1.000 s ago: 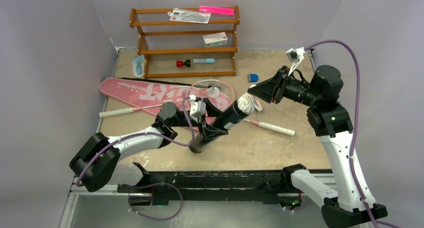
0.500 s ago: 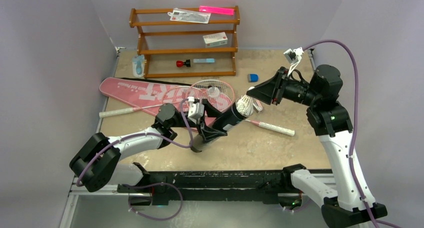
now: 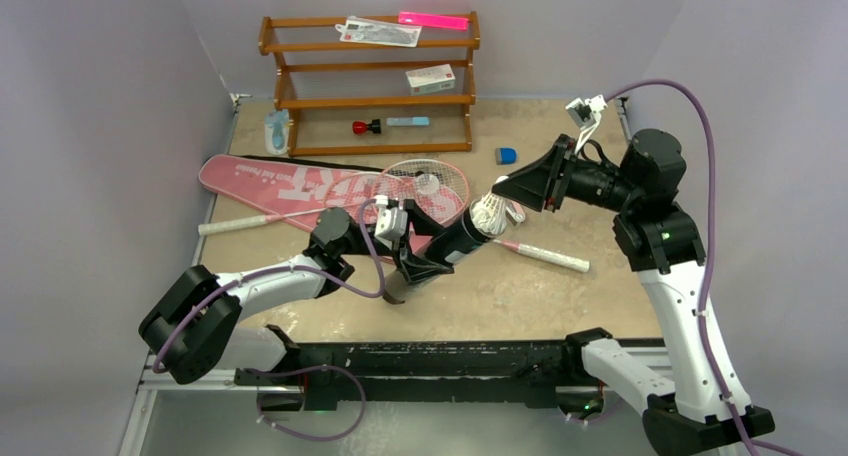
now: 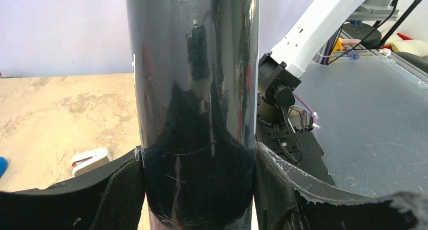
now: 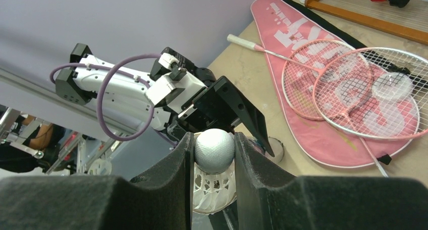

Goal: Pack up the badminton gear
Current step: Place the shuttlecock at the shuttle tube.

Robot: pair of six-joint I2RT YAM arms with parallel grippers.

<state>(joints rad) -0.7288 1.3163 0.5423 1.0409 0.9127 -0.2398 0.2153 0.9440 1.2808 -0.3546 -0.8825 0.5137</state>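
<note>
My left jaws are clenching the black tube (image 3: 455,241) and holding it tilted over the desk (image 3: 560,296), its open end pointing up toward my right arm. My right jaws are pinching the round cork of a white shuttlecock (image 5: 212,189), whose feathers are meeting the tube's mouth. Just behind, two pink rackets (image 3: 425,181) are lying with their heads on the pink bag (image 3: 270,176). One white handle (image 3: 550,254) is stretching along the desk below the shuttlecock. A wooden rack (image 3: 370,101) is standing by the far wall.

Probably a robotics lab: grey panels (image 3: 100,126) enclosing a table (image 3: 540,286).
</note>
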